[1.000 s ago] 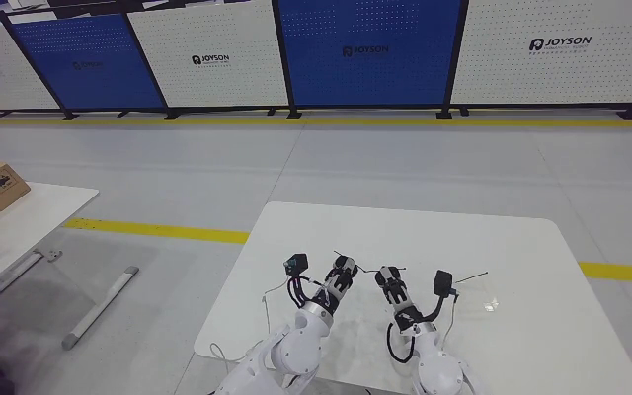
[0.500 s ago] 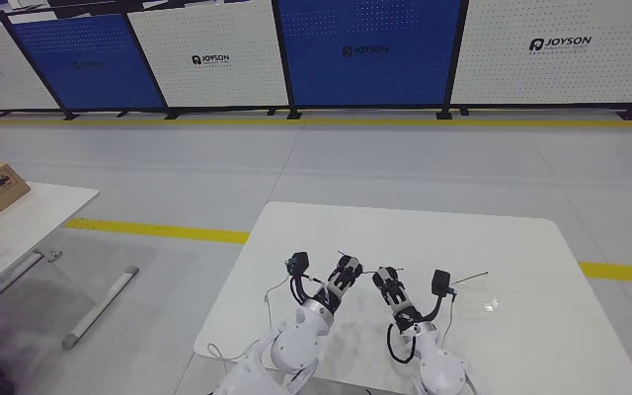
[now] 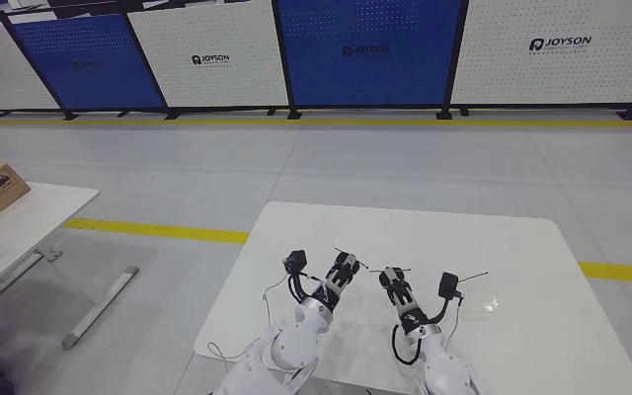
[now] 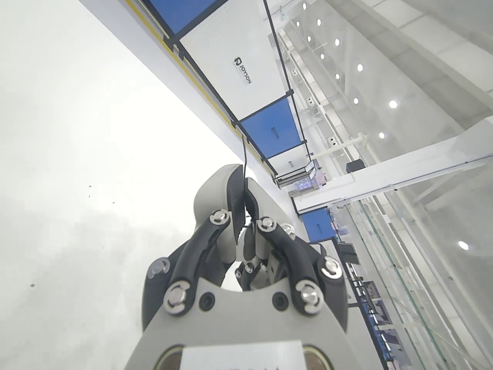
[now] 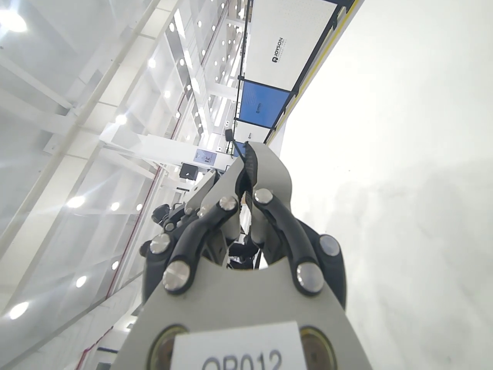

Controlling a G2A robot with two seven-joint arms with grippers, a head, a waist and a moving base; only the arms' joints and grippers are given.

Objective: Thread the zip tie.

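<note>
Both grippers hover side by side over the near part of the white table [image 3: 513, 247], a small gap between them. My left gripper [image 3: 346, 263] is shut on a thin black zip tie; its pointed tail [image 4: 244, 152] sticks out past the closed fingertips of the left gripper [image 4: 244, 179]. My right gripper [image 3: 392, 276] is shut on a second zip tie, and its small square head [image 5: 230, 133] stands just beyond the tips of the right gripper [image 5: 244, 163]. The stretches of tie between the grippers show from above as thin dark lines.
A thin black strip [image 3: 472, 277] shows over the table to the right of the right arm. A second white table [image 3: 39, 212] stands far left. Blue and white panels [image 3: 365, 49] line the back of the floor.
The grippers came slightly closer half a second ago. Now the right one has shifted a little to the right, widening the gap. Both stay shut on their own ties.
</note>
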